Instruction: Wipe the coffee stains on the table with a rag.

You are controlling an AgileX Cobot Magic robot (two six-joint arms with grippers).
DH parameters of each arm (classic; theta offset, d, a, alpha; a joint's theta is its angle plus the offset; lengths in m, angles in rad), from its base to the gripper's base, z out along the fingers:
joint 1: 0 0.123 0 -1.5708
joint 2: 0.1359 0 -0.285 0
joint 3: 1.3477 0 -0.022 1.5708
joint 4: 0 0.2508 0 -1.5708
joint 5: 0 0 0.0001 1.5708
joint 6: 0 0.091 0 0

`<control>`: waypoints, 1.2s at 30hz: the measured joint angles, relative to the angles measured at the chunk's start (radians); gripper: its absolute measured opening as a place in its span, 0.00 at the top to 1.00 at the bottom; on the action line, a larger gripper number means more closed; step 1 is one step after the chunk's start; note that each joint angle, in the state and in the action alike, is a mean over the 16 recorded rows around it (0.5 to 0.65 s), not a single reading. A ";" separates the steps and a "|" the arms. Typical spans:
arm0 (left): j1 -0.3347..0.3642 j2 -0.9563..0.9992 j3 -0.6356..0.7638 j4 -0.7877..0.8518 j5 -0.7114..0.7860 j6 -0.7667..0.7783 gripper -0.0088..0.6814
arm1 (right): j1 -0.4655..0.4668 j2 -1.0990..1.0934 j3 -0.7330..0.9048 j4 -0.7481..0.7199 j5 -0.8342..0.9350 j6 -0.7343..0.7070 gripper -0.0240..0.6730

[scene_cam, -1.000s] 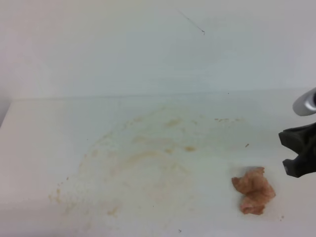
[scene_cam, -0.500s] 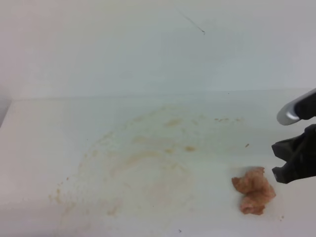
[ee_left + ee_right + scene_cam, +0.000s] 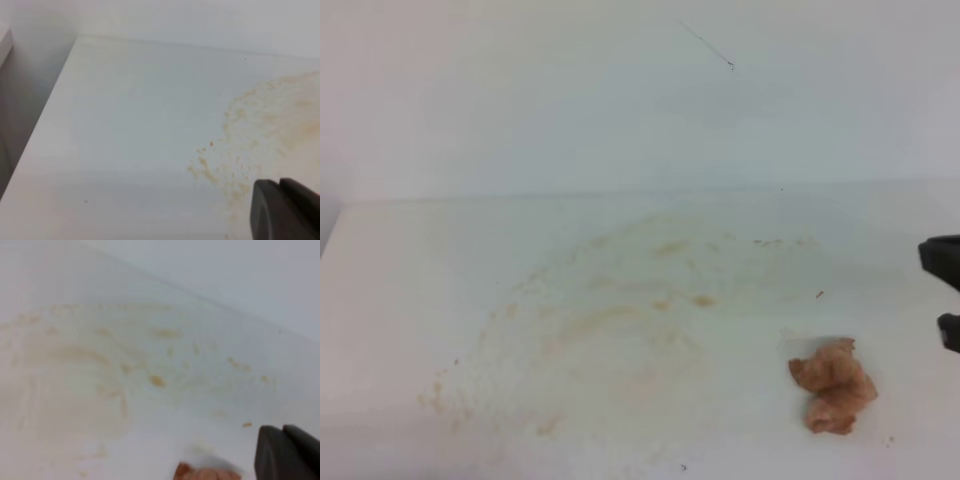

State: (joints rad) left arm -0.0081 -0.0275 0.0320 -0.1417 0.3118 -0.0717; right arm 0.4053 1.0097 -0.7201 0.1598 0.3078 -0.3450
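The coffee stains (image 3: 620, 320) spread as tan smears and specks across the middle of the white table (image 3: 410, 270). They also show in the left wrist view (image 3: 260, 130) and the right wrist view (image 3: 95, 360). The rag (image 3: 835, 385), a pinkish-brown wad, lies loose on the table to the right of the stains; only its top edge (image 3: 200, 473) shows in the right wrist view. My right gripper (image 3: 283, 452) is shut on nothing, up and to the right of the rag, and only dark parts of it (image 3: 946, 262) show at the exterior view's right edge. My left gripper (image 3: 280, 210) looks shut and empty near the stains' left fringe.
A pale wall (image 3: 620, 90) rises behind the table's back edge. The table's left edge (image 3: 45, 115) drops off beside a grey gap. Small brown crumbs (image 3: 820, 294) lie near the rag.
My right gripper has shut with nothing in it and pulled back to the right, nearly out of the exterior view. The rag has stayed where it was.
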 joint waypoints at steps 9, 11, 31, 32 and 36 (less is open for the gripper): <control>0.000 0.000 0.005 0.000 0.000 0.000 0.99 | -0.074 -0.276 0.046 -0.030 -0.043 -0.027 0.97; 0.000 0.000 0.005 0.000 0.000 0.000 0.99 | -0.110 -0.349 0.081 -0.037 -0.064 -0.034 0.97; 0.000 0.002 0.005 0.000 0.000 0.000 0.99 | -0.349 -0.965 0.674 -0.025 -0.158 -0.047 0.97; 0.000 0.002 0.005 0.000 0.000 0.000 0.99 | -0.349 -0.974 0.688 -0.021 -0.156 -0.045 0.97; 0.000 0.002 0.005 0.000 0.000 0.000 0.99 | -0.349 -0.999 0.720 -0.028 -0.134 -0.008 0.97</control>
State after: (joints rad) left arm -0.0081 -0.0258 0.0369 -0.1416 0.3118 -0.0717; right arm 0.0559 0.0109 0.0001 0.1320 0.1734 -0.3532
